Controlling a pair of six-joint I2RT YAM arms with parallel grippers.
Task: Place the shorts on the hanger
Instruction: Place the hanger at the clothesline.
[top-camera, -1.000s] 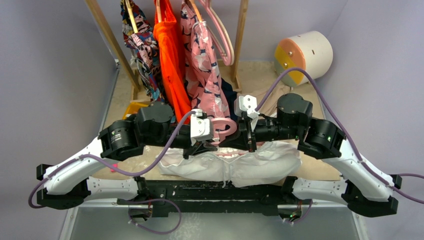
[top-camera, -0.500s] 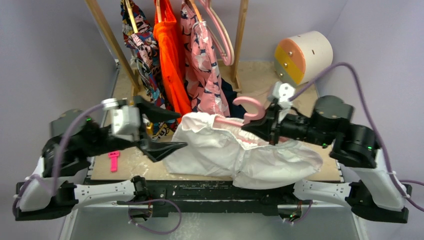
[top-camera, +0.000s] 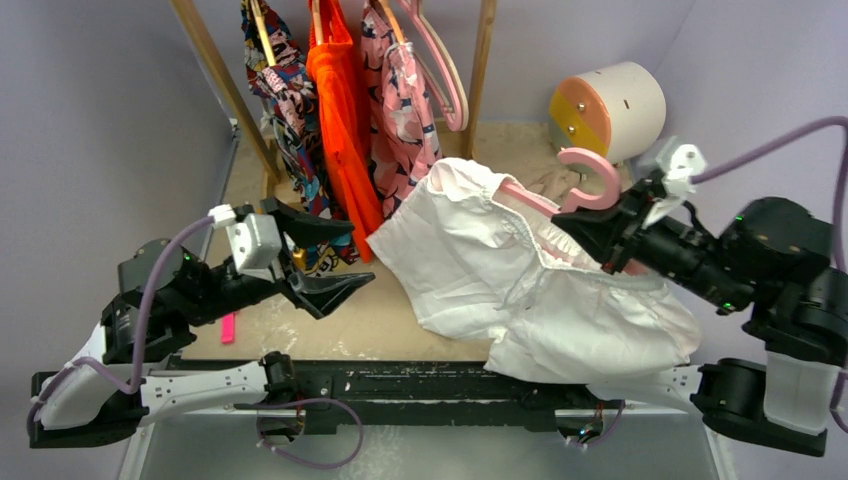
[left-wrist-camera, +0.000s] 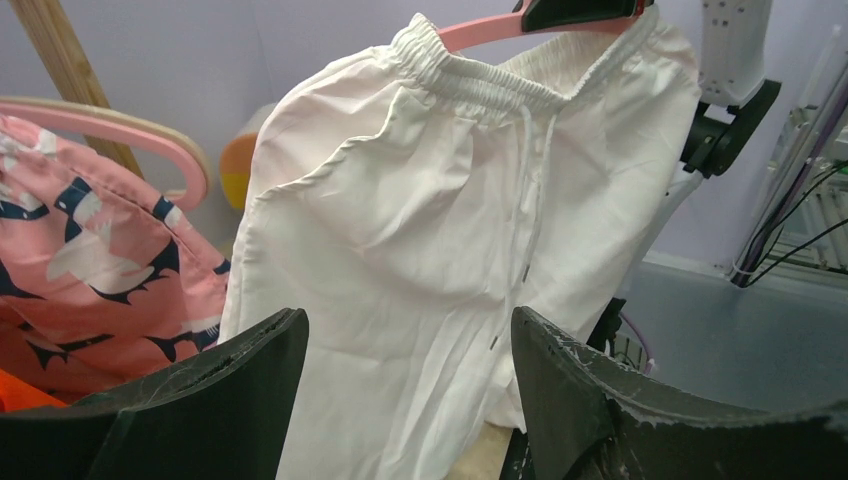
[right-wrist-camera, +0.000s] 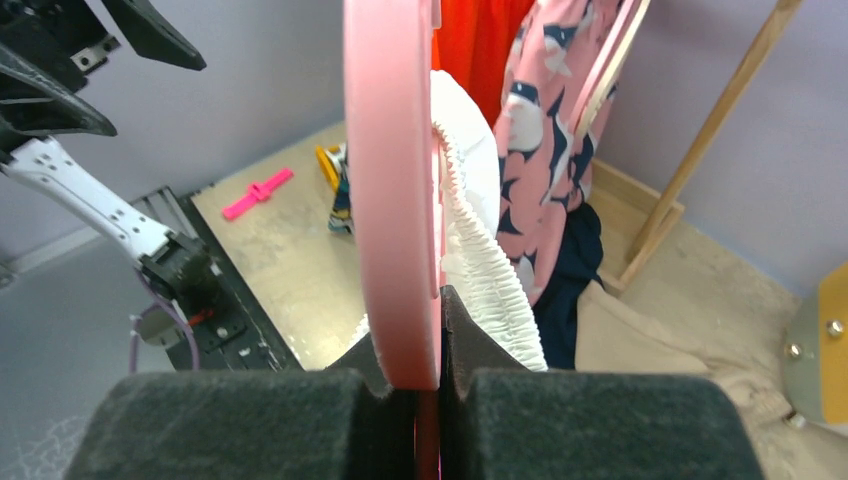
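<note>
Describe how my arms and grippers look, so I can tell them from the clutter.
The left arm and right arm have round black joint housings and white shell links near the bases. A lilac cable runs to a white camera block at each wrist. The left gripper and right gripper each have two black wedge-shaped fingers, the left ones scuffed pale at the edges.

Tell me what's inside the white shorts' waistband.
The pink hanger runs through the shorts at the waistband, clamped by the right gripper. Fabric hides most of its arms.
</note>
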